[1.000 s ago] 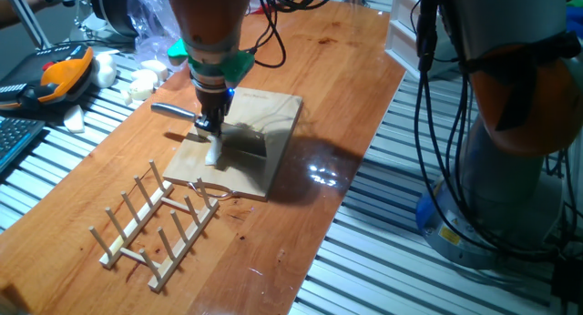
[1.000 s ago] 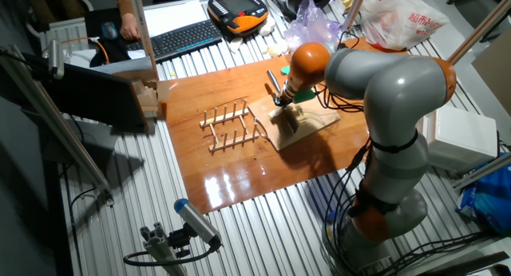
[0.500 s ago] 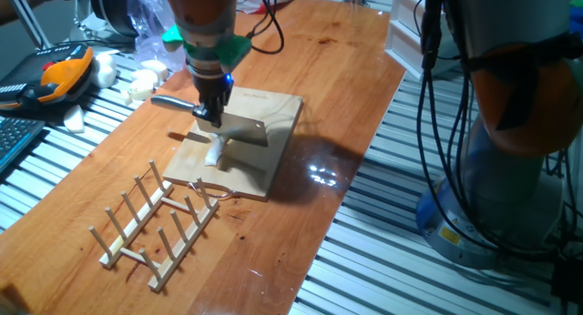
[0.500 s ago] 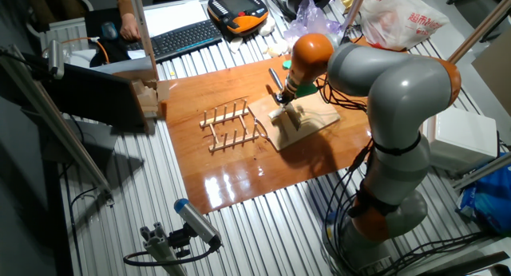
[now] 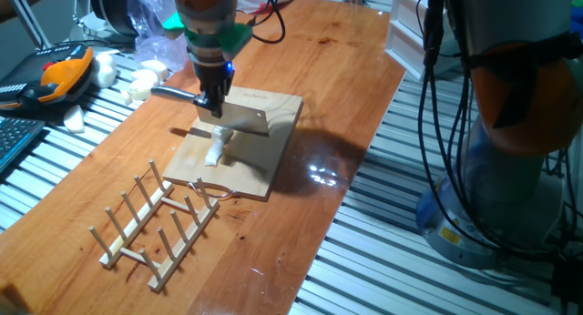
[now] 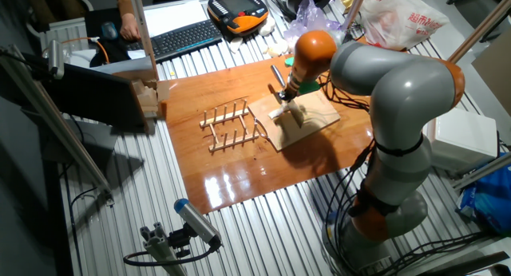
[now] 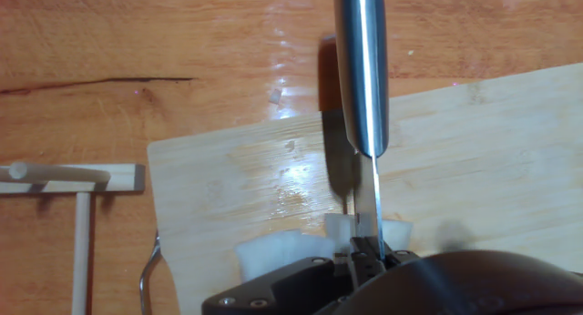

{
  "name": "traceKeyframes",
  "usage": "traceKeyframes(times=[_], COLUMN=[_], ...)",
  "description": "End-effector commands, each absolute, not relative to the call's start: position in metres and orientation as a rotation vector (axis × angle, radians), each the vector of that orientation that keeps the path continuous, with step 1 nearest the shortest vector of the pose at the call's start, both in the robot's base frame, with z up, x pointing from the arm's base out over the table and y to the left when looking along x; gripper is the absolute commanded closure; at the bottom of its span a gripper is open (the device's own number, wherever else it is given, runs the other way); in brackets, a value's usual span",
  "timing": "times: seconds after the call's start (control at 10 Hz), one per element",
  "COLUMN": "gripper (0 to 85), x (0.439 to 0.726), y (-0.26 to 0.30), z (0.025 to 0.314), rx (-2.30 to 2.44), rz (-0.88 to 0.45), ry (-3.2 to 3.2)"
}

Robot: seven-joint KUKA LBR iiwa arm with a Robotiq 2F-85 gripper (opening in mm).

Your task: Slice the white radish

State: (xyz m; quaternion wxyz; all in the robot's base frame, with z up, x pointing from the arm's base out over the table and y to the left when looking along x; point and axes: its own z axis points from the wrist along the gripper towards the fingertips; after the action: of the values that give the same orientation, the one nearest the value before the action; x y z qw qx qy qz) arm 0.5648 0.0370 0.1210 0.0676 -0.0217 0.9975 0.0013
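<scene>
A: The pincer [image 5: 210, 104] is closed tight on the knife [image 5: 239, 120], gripping where handle meets blade, with no visible gap between its fingers. The blade hangs off to one side of the pincer, edge down, clear of the board by the look of one fixed view.

B: And the white radish?

A: Directly below the pincer, a small pale chunk [image 5: 216, 147] lying on the wooden cutting board [image 5: 264, 160]. In the hand view the radish [image 7: 273, 254] sits right at the base of the pincer, on both sides of the thin line of the blade [image 7: 373, 206], partly hidden by the pincer body.

B: So how should the cut go?

A: My judgement: bring the knife straight down with the blade vertical, so it lands across the radish rather than along it. The piece is short and loose, so a slanted or sideways push would likely roll it or flick it off the board. Press until the edge meets the wood, then lift cleanly.

B: Anything nearby to mind?

A: Beyond the board's near end, further from the pincer, a wooden rack [image 5: 155, 224] stands on the worktop [image 5: 337, 69], near but apart. Behind the pincer, off the worktop's edge, lie larger white lumps [image 5: 141, 83]; they are well clear of the stroke.
</scene>
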Motion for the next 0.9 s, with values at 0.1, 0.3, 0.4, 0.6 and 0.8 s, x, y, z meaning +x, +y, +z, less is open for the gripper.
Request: traceKeyframes(times=[0.1,0.3,0.4,0.6,0.8], gripper=[85.0,85.0,85.0,85.0,85.0], x=[0.5651,0.5644,0.5643,0.5646,0.5648], y=[0.0383,0.0404,0.0404,0.0411,0.0419], z=[0.1191,0.1173,0.1169,0.1154,0.1139], rx=[-0.061,-0.057,-0.059,-0.061,-0.061], rz=[0.001,-0.008,-0.006,-0.001,-0.004], ry=[3.009,3.007,3.007,3.007,3.006])
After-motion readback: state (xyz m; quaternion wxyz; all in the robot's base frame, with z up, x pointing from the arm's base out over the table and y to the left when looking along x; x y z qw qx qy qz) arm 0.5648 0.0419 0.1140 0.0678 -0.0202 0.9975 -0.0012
